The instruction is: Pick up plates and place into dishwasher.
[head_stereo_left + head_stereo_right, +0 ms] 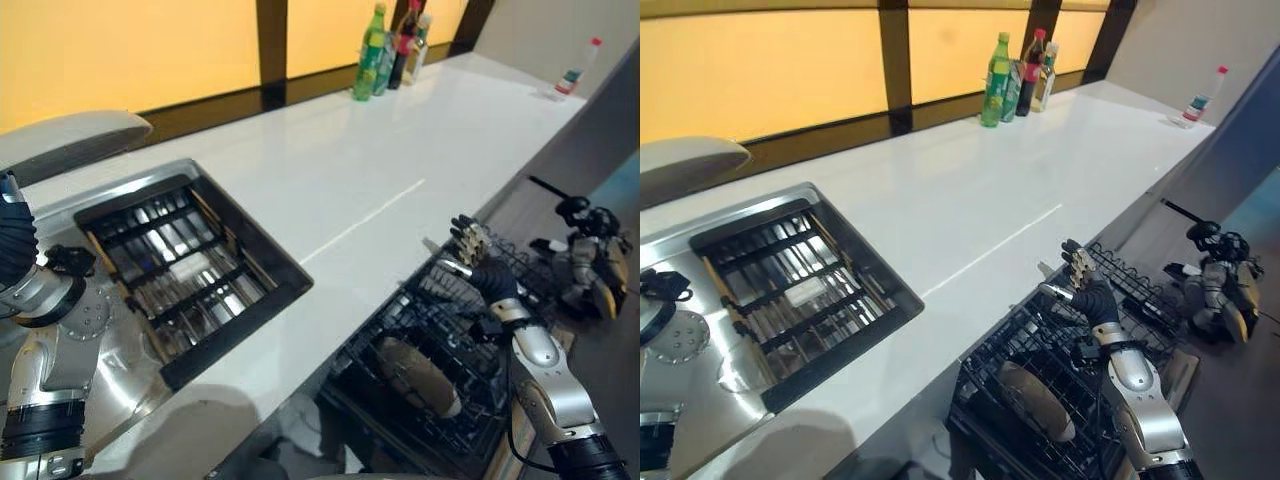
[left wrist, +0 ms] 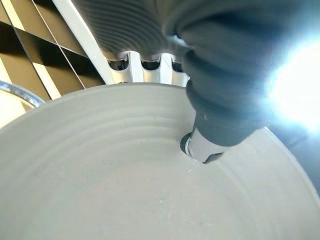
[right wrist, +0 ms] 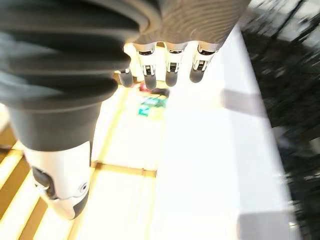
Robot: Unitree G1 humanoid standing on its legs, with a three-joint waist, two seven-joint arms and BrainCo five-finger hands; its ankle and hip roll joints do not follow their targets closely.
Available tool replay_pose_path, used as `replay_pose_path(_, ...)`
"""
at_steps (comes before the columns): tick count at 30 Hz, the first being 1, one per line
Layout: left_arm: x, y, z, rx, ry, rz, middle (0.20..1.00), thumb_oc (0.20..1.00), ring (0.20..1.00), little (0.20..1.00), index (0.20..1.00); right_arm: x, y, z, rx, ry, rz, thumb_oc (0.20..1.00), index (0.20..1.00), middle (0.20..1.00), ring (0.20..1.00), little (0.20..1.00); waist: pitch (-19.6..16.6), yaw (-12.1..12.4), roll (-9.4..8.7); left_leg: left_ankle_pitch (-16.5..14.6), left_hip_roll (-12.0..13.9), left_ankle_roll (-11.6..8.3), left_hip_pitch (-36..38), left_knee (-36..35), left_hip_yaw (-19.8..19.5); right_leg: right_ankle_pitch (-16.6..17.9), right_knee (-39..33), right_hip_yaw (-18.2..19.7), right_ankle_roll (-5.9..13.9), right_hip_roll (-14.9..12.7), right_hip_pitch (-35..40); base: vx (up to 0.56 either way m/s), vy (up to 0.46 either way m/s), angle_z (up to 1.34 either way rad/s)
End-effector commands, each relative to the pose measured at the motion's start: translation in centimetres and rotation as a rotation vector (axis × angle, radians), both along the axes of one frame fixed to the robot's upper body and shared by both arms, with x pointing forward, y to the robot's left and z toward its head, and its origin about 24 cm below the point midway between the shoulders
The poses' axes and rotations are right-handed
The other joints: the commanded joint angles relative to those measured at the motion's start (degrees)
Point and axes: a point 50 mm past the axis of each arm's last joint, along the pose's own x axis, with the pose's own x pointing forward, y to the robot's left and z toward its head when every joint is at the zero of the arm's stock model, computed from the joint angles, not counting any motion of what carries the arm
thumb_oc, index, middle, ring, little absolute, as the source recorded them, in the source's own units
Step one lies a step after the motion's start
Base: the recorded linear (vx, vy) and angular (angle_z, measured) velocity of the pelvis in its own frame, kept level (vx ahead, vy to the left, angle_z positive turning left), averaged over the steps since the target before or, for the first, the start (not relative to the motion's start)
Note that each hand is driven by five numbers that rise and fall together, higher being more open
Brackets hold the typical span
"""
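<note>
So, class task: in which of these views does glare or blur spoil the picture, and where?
Left wrist view: a white flare washes out one edge beside the left hand, above the plate. Right wrist view: the countertop is overexposed and the dishwasher rack is smeared with blur. Both eye views stay fairly even, with yellow backlit panels behind.

The counter [image 1: 330,190] is glossy, smooth white. The sink [image 1: 150,190] is shiny metal. The rack [image 1: 1040,400] is dark wire. The plate [image 2: 125,190] looks matt, faintly ridged ceramic.
</note>
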Motion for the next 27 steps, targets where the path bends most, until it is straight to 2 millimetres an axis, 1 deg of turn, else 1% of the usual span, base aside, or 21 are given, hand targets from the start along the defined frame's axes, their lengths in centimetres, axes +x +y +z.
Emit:
replay_pose_path(1, -0.2, -0.1, 0.5, -0.01, 0.011, -0.072, 0.2, 0.2, 0.2, 0.2, 0.2, 0.0, -0.4, 6.3, -0.078, -0.306, 0.028, 1.0, 1.0, 1.0, 1.0, 1.0, -5.5, 0.6, 1.25, 2.2, -1.5, 1.5, -1.3, -2.1, -2.1, -5.8, 5.6, -1.4, 1.25, -1.4, 1.6, -0.02, -0.049, 0.17)
replay_pose_path(2, -0.1, -0.1, 0.5, -0.017, 0.018, -0.082, 0.2, 0.2, 0.2, 0.2, 0.2, 0.0, -0.3, 6.9, -0.081, -0.335, 0.039, 1.0, 1.0, 1.0, 1.0, 1.0, -5.6, 0.6, 1.37, 2.2, -1.5, 1.42, -1.2, -2.1, -2.1, -5.9, 5.6, -1.6, 1.18, -1.3, 1.8, -0.03, -0.056, 0.18)
replay_pose_path(4, 0.1, -0.3, 0.6, -0.021, 0.035, -0.103, 0.2, 0.2, 0.2, 0.2, 0.2, 0.1, 0.3, 8.8, -0.088, -0.419, 0.079, 1.0, 1.0, 1.0, 1.0, 1.0, -6.2, 1.0, 1.47, 2.3, -1.4, 1.19, -0.8, -2.1, -2.0, -5.9, 5.5, -1.9, 1.03, -1.2, 2.3, -0.03, -0.055, 0.18)
replay_pose_path(6, 0.4, -0.4, 0.7, -0.037, 0.047, -0.128, 0.2, 0.2, 0.2, 0.2, 0.2, 0.2, 1.1, 10.1, -0.102, -0.473, 0.134, 1.0, 1.0, 1.0, 1.0, 1.0, -6.6, 1.1, 1.61, 2.4, -1.4, 1.06, -0.6, -2.1, -2.0, -6.0, 5.5, -2.0, 0.88, -1.1, 2.6, -0.04, -0.042, 0.12)
replay_pose_path(8, 0.7, -0.7, 0.7, -0.048, 0.057, -0.158, 0.2, 0.2, 0.2, 0.2, 0.2, 0.3, 2.2, 10.8, -0.116, -0.503, 0.204, 1.0, 1.0, 1.0, 1.0, 1.0, -6.8, 1.3, 1.72, 2.5, -1.4, 0.96, -0.4, -2.1, -1.9, -6.0, 5.4, -2.2, 0.79, -1.0, 2.9, -0.04, -0.036, 0.03)
replay_pose_path(11, 1.4, -1.6, 0.9, -0.054, 0.079, -0.231, 0.2, 0.2, 0.2, 0.2, 0.2, 0.5, 4.4, 11.3, -0.157, -0.513, 0.309, 1.0, 1.0, 1.0, 1.0, 1.0, -7.2, 1.6, 1.85, 2.7, -1.4, 0.91, -0.1, -2.1, -2.0, -6.0, 5.4, -2.3, 0.54, -0.9, 3.2, -0.03, -0.039, 0.01)
replay_pose_path(14, 2.4, -3.4, 1.1, -0.054, 0.111, -0.363, 0.2, 0.2, 0.2, 0.2, 0.2, 0.8, 6.6, 11.6, -0.177, -0.507, 0.4, 1.0, 1.0, 1.0, 1.0, 1.0, -7.3, 1.9, 1.89, 2.8, -1.3, 0.85, 0.4, -2.1, -2.2, -6.0, 5.2, -2.4, 0.25, -0.6, 3.7, -0.02, -0.047, 0.07)
replay_pose_path(16, 2.9, -5.0, 1.2, -0.034, 0.137, -0.452, 0.2, 0.2, 0.2, 0.2, 0.2, 0.9, 7.9, 11.8, -0.181, -0.502, 0.456, 1.0, 1.0, 1.0, 1.0, 1.0, -7.2, 2.1, 1.92, 2.8, -1.3, 0.77, 0.6, -2.1, -2.3, -6.0, 5.0, -2.5, 0.14, -0.4, 4.1, -0.03, -0.046, 0.09)
replay_pose_path(21, 4.2, -8.5, 1.3, 0.007, 0.19, -0.606, 0.2, 0.2, 0.2, 0.2, 0.2, 1.2, 10.4, 11.9, -0.183, -0.477, 0.555, 1.0, 1.0, 1.0, 1.0, 1.0, -6.7, 2.2, 1.99, 2.9, -1.1, 0.65, 1.1, -2.1, -2.3, -5.9, 4.8, -2.9, 0.07, -0.3, 4.8, -0.03, -0.036, 0.11)
replay_pose_path(27, 5.0, -11.6, 1.2, 0.024, 0.221, -0.758, 0.2, 0.2, 0.2, 0.2, 0.2, 0.9, 13.3, 12.1, -0.182, -0.466, 0.687, 1.0, 1.0, 1.0, 1.0, 1.0, -6.0, 2.3, 2.0, 3.1, -1.0, 0.71, 1.5, -2.1, -2.3, -5.8, 4.8, -3.2, 0.08, -0.2, 5.3, -0.01, -0.01, 0.01)
